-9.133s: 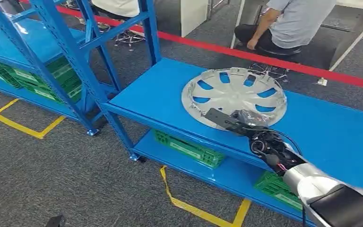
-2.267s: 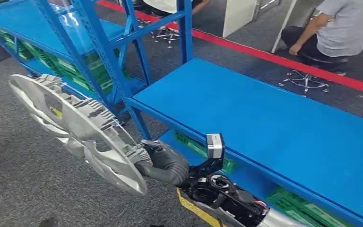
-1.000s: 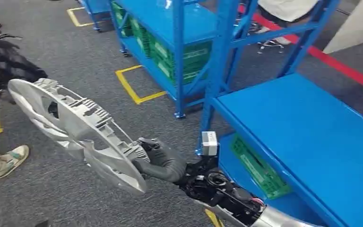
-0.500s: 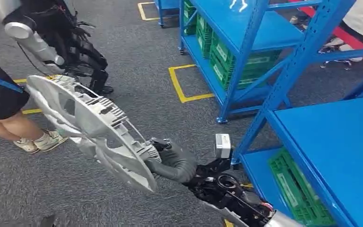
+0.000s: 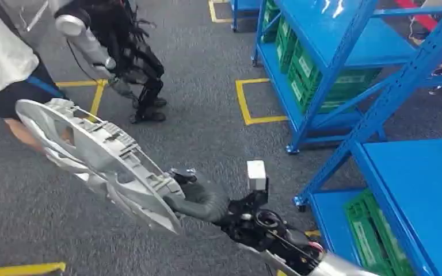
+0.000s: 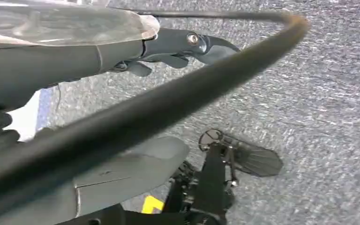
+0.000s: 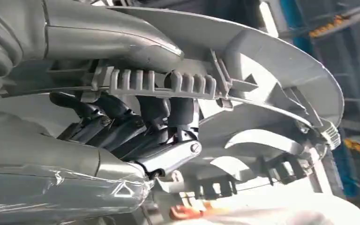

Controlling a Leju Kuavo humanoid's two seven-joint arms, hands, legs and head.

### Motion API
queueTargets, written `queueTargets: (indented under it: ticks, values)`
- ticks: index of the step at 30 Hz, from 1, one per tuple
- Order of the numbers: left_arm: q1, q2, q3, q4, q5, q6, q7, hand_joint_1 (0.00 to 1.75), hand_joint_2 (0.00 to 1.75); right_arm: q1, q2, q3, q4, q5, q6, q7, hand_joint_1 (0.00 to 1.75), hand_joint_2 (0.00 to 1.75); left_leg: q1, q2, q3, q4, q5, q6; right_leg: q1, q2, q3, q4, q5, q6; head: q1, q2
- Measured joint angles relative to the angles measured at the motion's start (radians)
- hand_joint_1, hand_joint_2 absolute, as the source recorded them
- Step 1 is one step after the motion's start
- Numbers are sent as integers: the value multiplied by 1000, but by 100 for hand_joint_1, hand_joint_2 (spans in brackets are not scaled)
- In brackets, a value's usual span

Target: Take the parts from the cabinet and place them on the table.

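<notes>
A silver wheel cover (image 5: 98, 161) hangs tilted on edge above the grey carpet, its ribbed back facing me. My right hand (image 5: 198, 198) grips it at the near rim. In the right wrist view the dark fingers (image 7: 168, 117) curl round the wheel cover's (image 7: 267, 79) toothed rim. My left hand (image 6: 168, 47) hangs over the carpet with its fingers stretched out and nothing in it.
Blue shelving (image 5: 334, 34) with green crates (image 5: 305, 63) stands at the back right. A nearer blue rack (image 5: 420, 184) with a green crate (image 5: 374, 230) is at the right edge. Another robot (image 5: 121, 46) and a person (image 5: 6, 57) stand at the top left. Yellow tape (image 5: 247, 109) marks the floor.
The whole view has swung left: the racks slid to the right, and the person and the other robot moved further into the picture. The wheel cover stays in my right hand.
</notes>
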Motion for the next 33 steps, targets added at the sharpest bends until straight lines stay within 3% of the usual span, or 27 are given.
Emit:
queueTargets:
  ticks: [2, 3, 5, 6, 8, 9, 10, 12, 13, 14, 15, 18, 19, 20, 21, 23, 24, 25, 26, 27, 28, 29, 30, 31, 33]
  values:
    - [5, 1, 0, 0, 0, 0, 0, 0, 175, 1, 0, 0, -1, 1, 0, 0, 175, 175, -6, -18, -3, 2, -4, 12, -1, -16, 11, -5, -2, 8, 8, 0]
    - [7, 2, 0, 0, 0, 0, 0, 0, 175, 0, 0, 0, -2, 1, 0, 0, 175, 175, 0, -30, 0, -1, -2, 22, -4, -24, 14, -3, -8, 16, 10, 0]
    - [5, 1, 0, 0, 0, 0, 0, 0, 175, 1, 0, -1, -4, 1, 0, 0, 175, 175, 1, -45, 3, -2, -2, 33, -11, 58, -12, 62, -59, 22, 18, 0]
    - [4, 2, 0, 0, 0, 0, 0, 0, 175, 3, 0, -3, -4, 1, 0, 0, 175, 175, -1, -55, 3, -2, -2, 38, -11, 79, -50, 149, -103, 21, 27, 0]
    - [3, 2, 0, 0, 0, 0, 0, 0, 175, 8, -1, -5, -4, 1, 0, 0, 175, 175, -8, -79, 3, -2, -3, 42, -9, 92, -134, 322, -165, 18, 41, 0]
    - [4, 2, 0, 0, 0, 0, 0, 0, 175, 11, -2, -5, -4, 1, -1, 0, 175, 175, -11, -91, 3, -2, -3, 43, -9, 93, -154, 353, -164, 15, 44, 0]
    - [4, 2, 0, 0, 0, 0, 0, 0, 175, 12, -3, -6, -4, 1, -2, 0, 175, 175, -14, -106, 4, -2, -2, 43, -8, 94, -150, 331, -137, 9, 44, 0]
    - [4, 1, 0, 0, 0, 0, 0, 0, 175, 12, -3, -6, -4, 1, -3, 0, 175, 175, -15, -134, 8, -2, -2, 43, 0, 110, -91, 183, -42, -7, 48, 0]
    - [4, 0, 0, 0, 0, 0, 0, 0, 175, 11, -3, -6, -5, 1, -3, 0, 175, 175, -15, -148, 11, -2, -2, 43, 3, 148, -49, 83, 13, -18, 51, 0]
    - [4, -4, 0, 0, 0, 0, 0, 0, 175, 11, -3, -6, -5, 1, -3, 0, 175, 175, -14, -158, 8, -1, -1, 40, 2, 205, -32, 42, 15, -28, 51, 0]
    - [0, -4, 0, 0, 0, 0, 0, 0, 175, 11, -3, -6, -6, 1, -2, 0, 175, 175, -13, -173, 3, 0, 2, 35, 1, 202, -28, 23, 17, -26, 44, 0]
    - [10, -4, 0, 0, 1, 1, 0, 0, 175, 11, -3, -6, -9, 2, -3, 9, 175, 175, -4, -207, -4, -12, 15, 13, 8, 166, -12, 4, 13, -31, 57, 0]
    - [11, -3, 0, 0, 2, 1, 0, 0, 175, 10, -3, -6, -10, 2, -3, 11, 175, 175, -4, -191, -7, -1, 10, 14, -10, 146, 3, -19, 26, -29, 54, 0]
    - [10, -5, 0, 0, 3, 2, 0, 0, 175, 10, -2, -5, -10, 1, -3, 15, 175, 175, -12, -124, -23, 31, -15, 11, -3, 134, 8, -30, 33, -33, 49, 0]
    - [7, -3, 0, 0, 3, 3, 0, 0, 175, 8, -2, -5, -10, -2, -2, 15, 175, 175, -11, -91, -55, 94, -56, 6, -2, 117, 8, -31, 35, -39, 36, 0]
    - [1, -3, 0, 0, 5, 5, 0, 0, 175, 10, -2, -4, -10, -3, -2, 16, 175, 175, -6, -66, -133, 256, -126, -5, 2, 82, 5, -30, 34, -38, 28, 0]
    - [2, -4, 0, 0, 5, 6, 0, 0, 175, 10, -2, -3, -10, -3, -2, 16, 175, 175, -4, -62, -154, 298, -135, -9, 1, 66, 3, -29, 33, -37, 24, 0]
    - [3, -4, 0, 0, 5, 6, 0, 0, 175, 10, -2, -3, -10, -4, -2, 16, 175, 175, -1, -58, -149, 291, -122, -13, 1, 52, 3, -28, 31, -34, 19, 0]
    - [4, -4, 0, 0, 6, 6, 0, 0, 175, 10, -2, -3, -10, -4, -2, 18, 175, 175, 3, -53, -122, 242, -93, -17, 0, 38, 3, -27, 29, -31, 14, 0]
    - [4, -3, 0, 0, 6, 8, 0, 0, 175, 10, -2, -2, -10, -4, -2, 18, 175, 175, 6, -44, -74, 156, -53, -21, -2, 25, 3, -22, 24, -25, 12, 0]
    - [4, -2, 0, 0, 6, 9, 0, 0, 175, 9, -2, -1, -10, -4, -2, 18, 175, 175, 8, -17, -18, 62, -17, -25, -3, 14, 3, -15, 17, -18, 9, 0]
    - [0, -4, 1, 0, 6, 9, 0, 0, 175, 8, -2, 0, -10, -4, 0, 18, 175, 175, 7, 34, 5, 7, -20, -21, 1, 5, 2, -7, 10, -10, -1, 0]
    - [-1, -3, 2, 0, 7, 9, 0, 0, 175, 5, -2, 0, -10, -6, 1, 18, 175, 175, 1, 19, 9, 7, -12, -4, 9, -5, 0, 1, 0, -3, -7, 0]
    - [0, -4, 2, 0, 7, 10, 0, 0, 175, 5, -2, 3, -10, -6, 1, 19, 175, 175, 0, 7, 8, 12, -15, 8, 9, -14, 5, -1, -2, 0, 6, 0]
    - [3, -3, 2, 0, 8, 10, 0, 0, 175, 4, -2, 8, -10, -6, 2, 19, 175, 175, -5, -15, 5, 13, -17, 22, 7, -32, 14, -2, -6, 9, 17, 0]
